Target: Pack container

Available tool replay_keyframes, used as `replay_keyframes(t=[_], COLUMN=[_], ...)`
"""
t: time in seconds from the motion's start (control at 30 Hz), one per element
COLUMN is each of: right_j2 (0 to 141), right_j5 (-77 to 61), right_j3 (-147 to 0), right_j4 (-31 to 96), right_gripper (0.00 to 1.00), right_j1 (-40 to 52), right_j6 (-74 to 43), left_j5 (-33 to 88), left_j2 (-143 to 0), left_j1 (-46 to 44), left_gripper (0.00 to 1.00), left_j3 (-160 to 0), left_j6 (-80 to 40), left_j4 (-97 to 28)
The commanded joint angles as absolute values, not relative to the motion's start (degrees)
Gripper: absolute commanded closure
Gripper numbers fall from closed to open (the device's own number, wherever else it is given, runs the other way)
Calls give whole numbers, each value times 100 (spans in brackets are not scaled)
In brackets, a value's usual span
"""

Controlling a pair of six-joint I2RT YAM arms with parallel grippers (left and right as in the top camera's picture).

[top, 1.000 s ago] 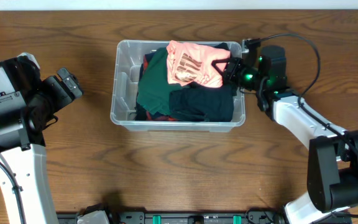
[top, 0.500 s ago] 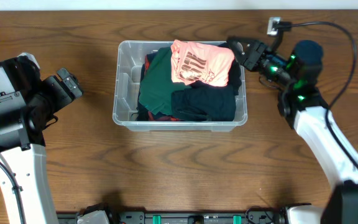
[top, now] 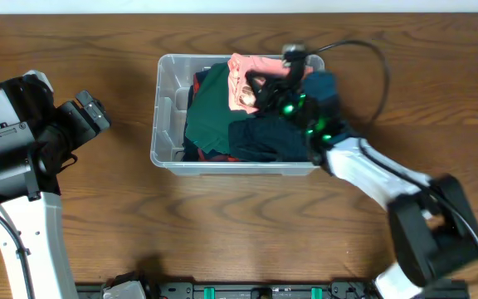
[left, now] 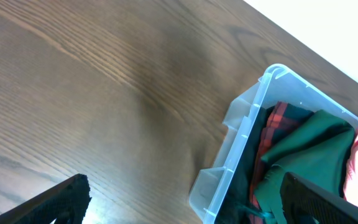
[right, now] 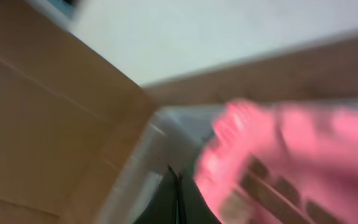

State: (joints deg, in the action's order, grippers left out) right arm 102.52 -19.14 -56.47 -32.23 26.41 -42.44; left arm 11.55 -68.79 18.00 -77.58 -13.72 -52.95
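Note:
The clear plastic container [top: 163, 108] stands at the table's middle, full of clothes: a green garment [top: 210, 104], a pink printed shirt [top: 241, 68] and a dark navy garment [top: 272, 137]. My right gripper [top: 257, 90] is over the container, low on the pink shirt. In the blurred right wrist view its fingers [right: 179, 193] are pressed together beside the pink shirt [right: 291, 149]. My left gripper [top: 96, 112] is open and empty, left of the container. The left wrist view shows its fingers [left: 182, 190] wide apart above the table, with the container's corner [left: 247, 127] and the green garment [left: 309, 152] at right.
A red plaid cloth [left: 275, 127] lies under the green garment along the container's left wall. The right arm's black cable [top: 372, 58] loops over the table right of the container. Bare wooden table surrounds the container.
My right gripper swung out to the right of the container, then came back in over the pink shirt, further left than before. The left arm has not moved.

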Motion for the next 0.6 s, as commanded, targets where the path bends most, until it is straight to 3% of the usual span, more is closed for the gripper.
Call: replay_keyframes(t=[0.0,0.27,0.4,0.57], right_j2=[10938,11279,10619,9292], right_j5=[-1446,-2523,-2882,-2827], right_j3=[-5649,-5653,-5653,-5653], right_j4=[-3183,-3061,-3033,-2327], right_gripper=[99,99,98,95], right_j1=[2657,2604,2530,2294], right_j6=[-4219,-4536,-4329,-3218], left_j5=[1087,1087,1087,1087], left_j2=[-6886,-6886,-6886,-6886], left_j1=[1831,1831,1831,1831], left_gripper=[2,2,2,2], left_j3=[-7747,-7747,-7747,-7745], left_j6=[-1382,-1382,-1382,-1382], left_j4=[-5312,-5312,-5312,-5315])
